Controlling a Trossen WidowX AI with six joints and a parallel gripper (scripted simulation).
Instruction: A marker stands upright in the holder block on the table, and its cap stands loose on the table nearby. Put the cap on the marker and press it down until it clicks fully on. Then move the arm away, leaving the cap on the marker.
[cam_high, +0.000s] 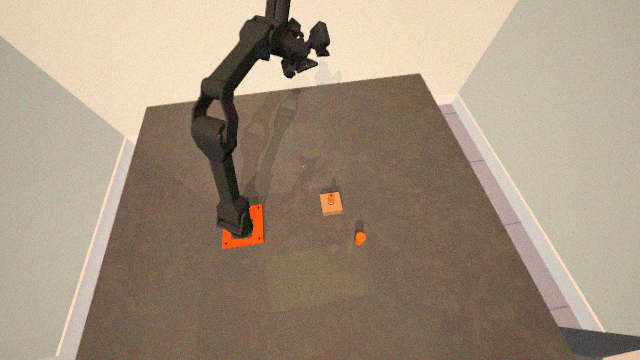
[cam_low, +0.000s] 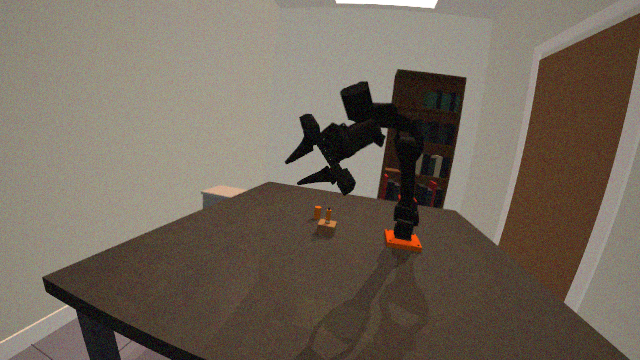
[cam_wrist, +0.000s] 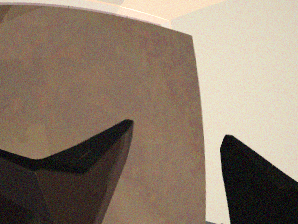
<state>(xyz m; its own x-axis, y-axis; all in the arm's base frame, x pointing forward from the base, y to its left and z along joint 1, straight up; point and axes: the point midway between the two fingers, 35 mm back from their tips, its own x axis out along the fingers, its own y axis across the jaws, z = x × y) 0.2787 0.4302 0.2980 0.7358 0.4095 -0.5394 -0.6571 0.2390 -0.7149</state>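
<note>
The orange cap (cam_high: 360, 239) (cam_low: 317, 212) stands upright on the table, a short way from the holder block. The marker (cam_high: 331, 199) (cam_low: 328, 215) stands upright in the light tan holder block (cam_high: 332, 211) (cam_low: 326, 228), with its small dark tip bare on top. My gripper (cam_high: 321, 58) (cam_low: 292, 173) (cam_wrist: 178, 135) is open, its fingers partly apart with nothing between them. It hangs high above the table, well away from cap and marker. The wrist view shows neither the cap nor the marker.
The arm rises from its orange base plate (cam_high: 257, 225) (cam_low: 403, 244) on the dark table (cam_high: 310, 325) (cam_low: 240, 280) (cam_wrist: 75, 75). A bookcase (cam_low: 430, 82) stands beyond the table, and a brown door (cam_low: 585, 125) is at the right in the exterior view.
</note>
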